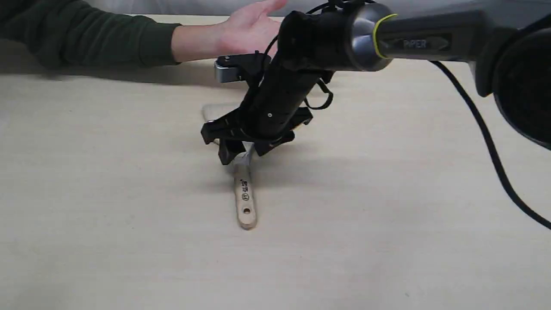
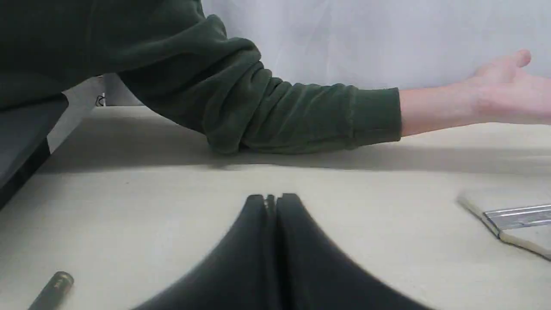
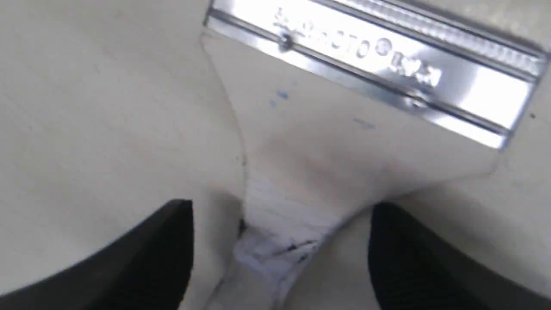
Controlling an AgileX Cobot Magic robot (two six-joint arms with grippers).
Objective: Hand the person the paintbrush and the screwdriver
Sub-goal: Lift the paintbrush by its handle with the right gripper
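In the exterior view the right arm [image 1: 275, 103] covers the paintbrush [image 1: 245, 198] from the neck onward; only the wooden handle and a pale corner of bristles show, and the handle's black print is too small to read. The same arm hides the fingertips of the person [image 1: 247, 30]. In the left wrist view the frame edge cuts off the screwdriver [image 2: 52, 292], leaving a blurred stub. The right wrist view is soft, its metal band [image 3: 374, 60] stamp unreadable
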